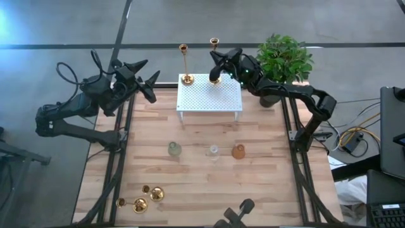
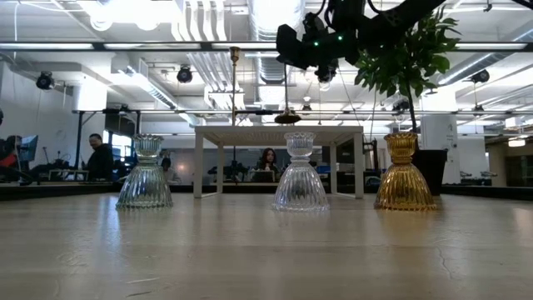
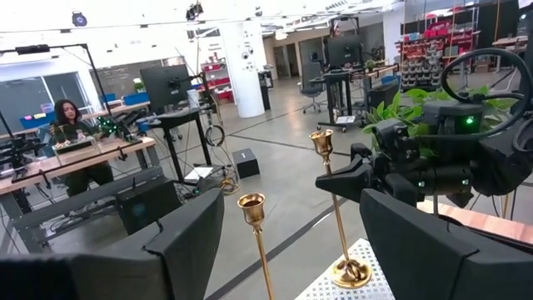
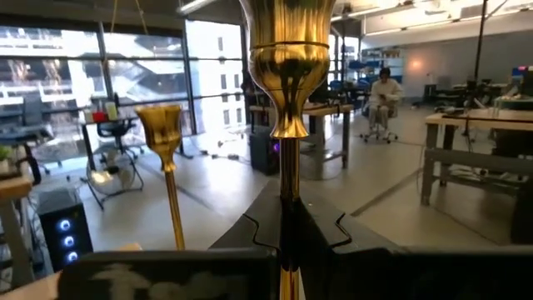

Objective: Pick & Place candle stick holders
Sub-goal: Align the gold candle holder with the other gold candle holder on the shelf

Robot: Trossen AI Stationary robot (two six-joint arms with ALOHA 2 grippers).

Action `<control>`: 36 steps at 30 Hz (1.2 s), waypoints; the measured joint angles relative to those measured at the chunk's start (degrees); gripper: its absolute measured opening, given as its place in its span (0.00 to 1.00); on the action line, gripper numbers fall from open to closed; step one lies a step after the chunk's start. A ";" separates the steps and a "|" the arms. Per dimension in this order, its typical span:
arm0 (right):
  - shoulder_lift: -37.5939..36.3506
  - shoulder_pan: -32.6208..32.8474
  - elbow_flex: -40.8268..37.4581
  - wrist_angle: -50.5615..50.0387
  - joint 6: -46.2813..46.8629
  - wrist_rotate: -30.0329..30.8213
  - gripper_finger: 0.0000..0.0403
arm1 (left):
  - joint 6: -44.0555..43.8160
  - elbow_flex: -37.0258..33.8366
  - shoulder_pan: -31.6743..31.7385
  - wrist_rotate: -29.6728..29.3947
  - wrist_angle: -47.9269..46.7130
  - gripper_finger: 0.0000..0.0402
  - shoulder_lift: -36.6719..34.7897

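Observation:
Two gold candle stick holders are upright, one on and one just above the white perforated stand [image 1: 209, 95] at the table's far middle. The left one [image 1: 185, 63] rests on its round base. My right gripper [image 1: 216, 66] is shut on the right one [image 1: 214, 60]. Two more gold holders [image 1: 145, 197] stand upright on the table at the near left. My left gripper [image 1: 149, 85] is open and empty, left of the stand, with its fingers [image 3: 183, 242] wide apart in the left wrist view. My right gripper pinches the right holder's thin stem [image 4: 288, 192], in its upper half below the cup [image 4: 287, 67], between its two fingers [image 4: 250, 237]. The fingers come about level from the table's right and lie across the stem. The holder is upright. Its base [image 3: 350, 271] is just above the stand's top.
Three ribbed glass holders stand in a row mid-table: a greenish one [image 1: 174, 149], a clear one [image 1: 214, 152] and an amber one [image 1: 238, 151]. A potted plant [image 1: 285, 60] stands at the far right behind my right arm. Bare wood lies between the stand and the glass row.

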 joint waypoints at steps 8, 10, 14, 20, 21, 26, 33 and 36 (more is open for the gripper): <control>2.51 0.34 -0.04 3.57 1.20 1.80 0.02 | 0.02 0.02 0.00 0.00 -0.02 0.71 0.00; 3.50 0.44 -0.07 6.71 1.20 1.80 0.02 | 0.02 0.02 0.00 0.00 0.00 0.71 0.00; 4.99 0.39 -0.07 8.76 2.38 1.93 0.02 | 0.02 0.02 0.00 0.00 -0.01 0.71 0.00; 5.36 0.39 -0.09 8.76 0.74 1.99 0.02 | 0.02 0.02 0.00 0.00 -0.02 0.71 0.00; 5.36 0.38 -0.09 8.74 0.72 1.96 0.02 | 0.02 0.02 0.00 0.00 0.00 0.71 0.00; 5.36 0.28 -0.09 8.15 -0.01 1.14 0.02 | 0.04 0.02 0.00 -0.02 0.00 0.71 0.00; 6.35 0.09 -0.09 7.82 -0.68 -0.71 0.02 | 0.03 0.02 -0.01 0.00 0.00 0.71 0.00; 6.46 0.11 -0.09 7.96 -1.27 -0.71 0.02 | 0.04 0.02 0.00 0.00 -0.01 0.71 0.00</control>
